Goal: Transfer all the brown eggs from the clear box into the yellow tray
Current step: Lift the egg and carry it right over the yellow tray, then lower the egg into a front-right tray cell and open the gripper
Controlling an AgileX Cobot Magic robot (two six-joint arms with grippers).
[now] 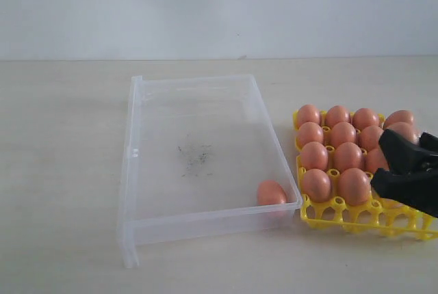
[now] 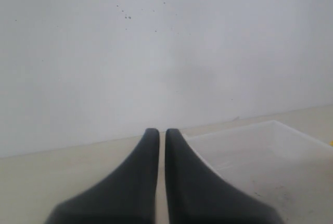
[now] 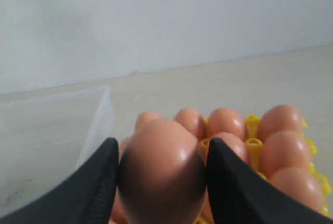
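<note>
One brown egg point(image 1: 272, 193) lies in the near right corner of the clear box point(image 1: 171, 96). To its right the yellow tray point(image 1: 335, 213) holds several brown eggs point(image 1: 342, 134). My right gripper point(image 1: 387, 165) hovers over the tray's near right part. In the right wrist view that gripper point(image 3: 162, 153) is shut on a brown egg point(image 3: 162, 174), one black finger point(image 3: 99, 182) pressed on each side, above the tray's eggs point(image 3: 226, 121). My left gripper point(image 2: 158, 133) is shut and holds nothing; the clear box point(image 2: 270, 156) lies beside it. It does not show in the exterior view.
The box and the tray rest side by side on a pale beige tabletop point(image 1: 61, 143) in front of a white wall. Dark specks point(image 1: 195, 155) mark the box floor.
</note>
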